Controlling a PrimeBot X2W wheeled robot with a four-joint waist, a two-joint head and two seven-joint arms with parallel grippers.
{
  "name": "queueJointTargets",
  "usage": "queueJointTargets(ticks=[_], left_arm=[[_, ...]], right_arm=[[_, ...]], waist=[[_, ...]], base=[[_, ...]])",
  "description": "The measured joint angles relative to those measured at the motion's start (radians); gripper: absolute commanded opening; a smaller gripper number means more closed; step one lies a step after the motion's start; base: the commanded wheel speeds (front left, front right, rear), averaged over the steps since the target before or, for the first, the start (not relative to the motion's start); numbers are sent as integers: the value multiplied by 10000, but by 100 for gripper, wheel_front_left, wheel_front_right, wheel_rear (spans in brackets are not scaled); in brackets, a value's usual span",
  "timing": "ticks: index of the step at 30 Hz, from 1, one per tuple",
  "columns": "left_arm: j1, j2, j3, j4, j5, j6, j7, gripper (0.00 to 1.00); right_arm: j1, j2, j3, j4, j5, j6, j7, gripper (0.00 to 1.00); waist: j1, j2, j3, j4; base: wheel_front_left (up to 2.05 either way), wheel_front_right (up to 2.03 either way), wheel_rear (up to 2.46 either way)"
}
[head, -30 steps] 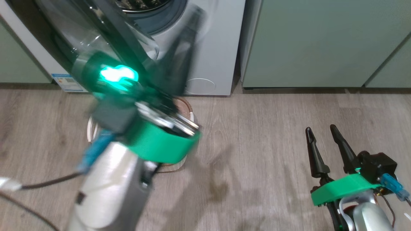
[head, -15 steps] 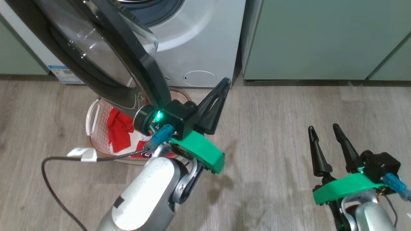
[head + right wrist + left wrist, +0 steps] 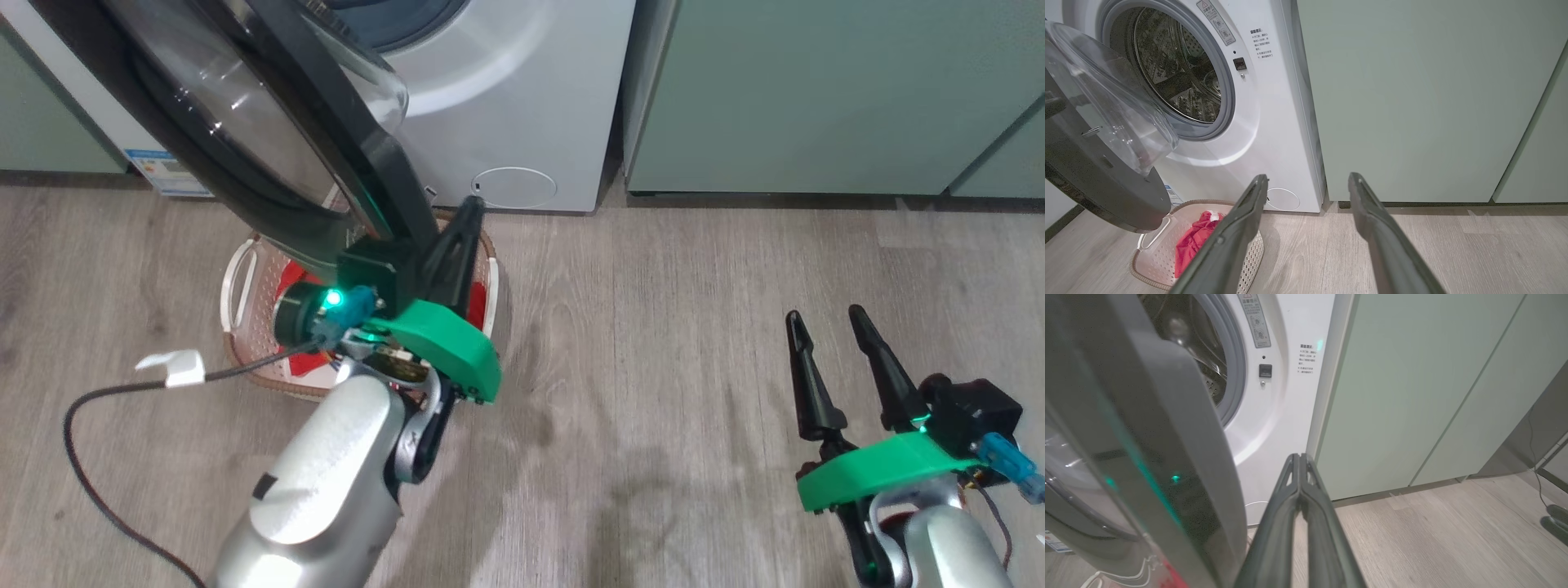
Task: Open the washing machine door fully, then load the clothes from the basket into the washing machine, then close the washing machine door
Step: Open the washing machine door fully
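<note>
A: What stood around?
B: Door (image 3: 245, 122) hung open across the upper left of the head view, lower edge over the basket (image 3: 1153, 265). Red clothes (image 3: 1194, 241) lay inside. Washer (image 3: 506, 98) top centre, green cabinets (image 3: 816, 90) upper right, cable (image 3: 98, 392) lower left.
A: Hands?
B: Left gripper (image 3: 472, 208) was pinched closed and empty, just beside the door rim; contact unclear. Right gripper (image 3: 822, 315) was spread wide and empty, lower right.
A: Room?
B: Bare floor (image 3: 653, 367), centre to right.

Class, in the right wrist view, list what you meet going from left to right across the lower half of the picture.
washing machine door → clothes → round filter cap → pale green cabinet
</note>
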Motion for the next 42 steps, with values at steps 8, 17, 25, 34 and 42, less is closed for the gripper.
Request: queueJointTargets(ticks=[8,17,25,34,42], left_arm=[[-73,86,221,217,-48,111,-178,0],[-65,92,228,221,-209,113,-305,0],[89,167,215,12,-211,119,-376,0],[703,474,219,-589,-311,240,-391,0],[1348,809,245,-1214,-384,412,-368,0]], right_arm=[[-1,0,-8,42,2,0,0,100],[-59,0,-8,82,2,0,0,100],[-180,0,-13,163,2,0,0,100],[-171,0,-96,196,2,-2,42,100],[-151,0,-123,188,0,0,138,100]], waist=[[0,0,66,-7],[-1,0,138,87],[-1,0,129,189],[-1,0,0,423],[-1,0,-137,762]], base=[[0,0,0],[0,0,0],[0,0,0],[0,0,0],[0,0,0]])
